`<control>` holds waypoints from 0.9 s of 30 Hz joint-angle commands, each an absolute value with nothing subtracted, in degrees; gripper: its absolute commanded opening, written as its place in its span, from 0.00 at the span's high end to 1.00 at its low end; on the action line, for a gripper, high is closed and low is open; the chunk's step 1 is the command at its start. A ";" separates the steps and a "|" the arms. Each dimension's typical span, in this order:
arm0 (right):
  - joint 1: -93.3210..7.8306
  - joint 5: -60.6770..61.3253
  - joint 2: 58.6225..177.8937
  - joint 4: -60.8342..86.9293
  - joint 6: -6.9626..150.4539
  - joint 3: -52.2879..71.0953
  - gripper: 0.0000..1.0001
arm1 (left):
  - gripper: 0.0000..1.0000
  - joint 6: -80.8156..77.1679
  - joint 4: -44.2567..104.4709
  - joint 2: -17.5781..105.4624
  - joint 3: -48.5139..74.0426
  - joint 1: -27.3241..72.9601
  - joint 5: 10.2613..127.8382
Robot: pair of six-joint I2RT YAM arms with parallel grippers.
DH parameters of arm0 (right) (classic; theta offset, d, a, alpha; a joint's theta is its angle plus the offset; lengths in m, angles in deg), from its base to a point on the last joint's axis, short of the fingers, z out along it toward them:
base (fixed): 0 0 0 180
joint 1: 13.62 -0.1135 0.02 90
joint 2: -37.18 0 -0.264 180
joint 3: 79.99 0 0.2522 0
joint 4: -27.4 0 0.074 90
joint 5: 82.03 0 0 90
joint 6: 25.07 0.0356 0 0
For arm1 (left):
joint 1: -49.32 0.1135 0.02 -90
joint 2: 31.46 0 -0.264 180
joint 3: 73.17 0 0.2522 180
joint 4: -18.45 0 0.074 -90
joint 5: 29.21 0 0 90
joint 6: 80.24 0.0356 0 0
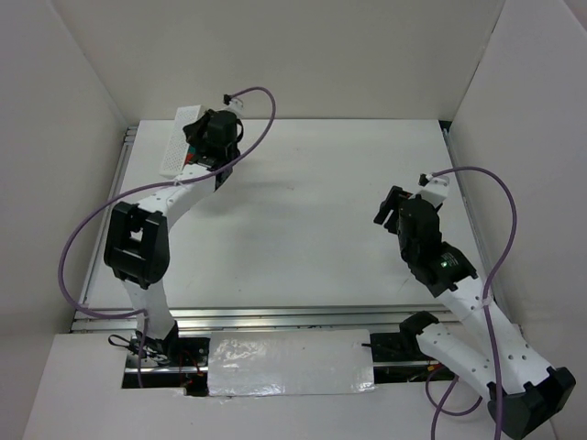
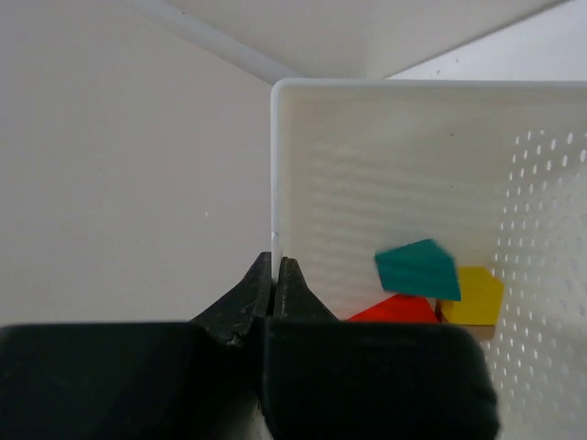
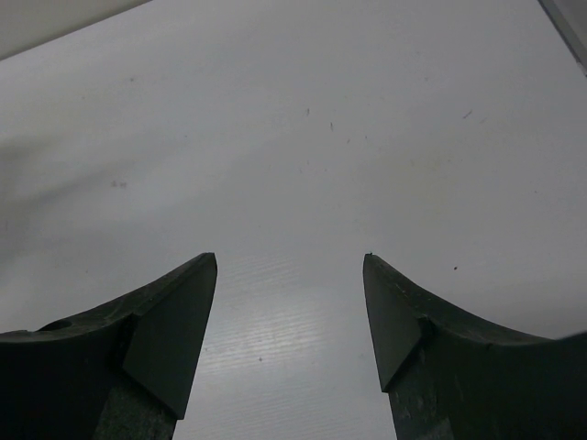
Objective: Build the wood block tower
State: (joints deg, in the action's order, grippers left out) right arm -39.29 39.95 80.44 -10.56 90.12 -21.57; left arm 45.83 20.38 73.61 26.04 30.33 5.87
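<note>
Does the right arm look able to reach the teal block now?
Probably not: the teal block lies inside the white box at the far-left corner, while the right arm hangs, jaws open, across the table.

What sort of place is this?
Probably a lab robot cell: a white table boxed in by white panel walls, with a white perforated box holding small teal, red and yellow blocks.

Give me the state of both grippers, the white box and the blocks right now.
left gripper: shut, pinching the edge of the white box.
right gripper: open, empty, over the table.
white box: open-topped, held by its wall edge.
teal block: loose in the box, overlapping the other two, slightly blurred.
red block: loose in the box, unstacked.
yellow block: loose beside the red block, unstacked.
</note>
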 commanded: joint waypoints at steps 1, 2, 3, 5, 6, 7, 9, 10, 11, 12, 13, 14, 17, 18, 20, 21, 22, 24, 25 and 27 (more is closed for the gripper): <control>-40.25 44.26 80.68 -7.89 89.80 -21.14 0.28 | 1.00 56.08 9.78 75.50 25.85 30.69 1.28; -40.42 44.70 81.12 -8.15 89.80 -21.14 0.28 | 1.00 55.90 10.67 76.02 25.94 30.51 1.72; -40.77 45.14 81.64 -8.41 90.07 -20.62 0.28 | 1.00 57.64 10.59 77.07 25.50 29.99 0.94; -41.48 47.07 82.79 -10.26 90.85 -19.83 0.28 | 1.00 64.99 4.20 78.13 23.06 29.28 -1.33; -42.09 48.47 83.14 -11.05 91.21 -19.65 0.29 | 1.00 66.95 0.43 79.35 22.43 28.67 -1.96; -42.36 48.83 83.84 -11.49 91.38 -19.47 0.29 | 1.00 68.28 0.05 79.98 22.16 28.32 -2.49; -43.14 49.10 84.28 -11.93 91.56 -19.47 0.29 | 1.00 68.82 1.53 81.64 22.68 27.26 -3.46; -43.32 49.27 84.55 -11.93 91.65 -19.56 0.29 | 1.00 68.82 2.76 82.09 22.69 27.00 -3.89; -43.67 49.36 84.64 -12.11 91.65 -19.82 0.29 | 1.00 69.86 2.33 82.61 22.16 26.47 -4.16; -43.85 49.36 84.73 -11.67 91.65 -20.00 0.29 | 1.00 70.57 1.89 82.88 21.46 25.68 -4.08; -43.94 49.27 84.81 -11.23 91.56 -20.35 0.29 | 1.00 71.01 2.50 83.14 20.15 24.98 -3.81; -44.03 49.19 84.99 -10.88 91.39 -20.61 0.29 | 1.00 71.97 2.68 83.58 19.53 23.84 -3.81; -44.29 49.27 85.87 -11.40 91.65 -20.27 0.30 | 1.00 74.17 4.17 84.98 18.64 22.43 -4.86; -44.47 49.36 86.04 -12.10 91.91 -20.18 0.30 | 1.00 75.31 3.13 85.43 18.21 22.16 -6.43; -44.73 49.89 86.22 -12.02 92.09 -20.35 0.30 | 1.00 78.46 1.37 86.30 17.68 21.37 -7.85; -44.82 49.89 86.39 -12.02 92.09 -20.44 0.30 | 1.00 79.10 1.36 86.48 16.98 21.11 -8.20; -45.17 49.80 86.40 -12.02 92.09 -20.53 0.30 | 1.00 79.10 2.32 86.66 16.54 20.84 -8.38; -45.35 49.63 86.66 -12.11 92.09 -20.53 0.30 | 1.00 80.85 3.56 86.92 14.53 19.97 -8.99; -45.35 49.80 86.83 -12.11 92.18 -20.53 0.30 | 1.00 81.73 3.47 87.27 13.99 19.53 -9.17; -45.96 50.94 87.10 -12.37 92.26 -20.53 0.30 | 1.00 84.10 2.95 88.06 11.80 18.38 -9.35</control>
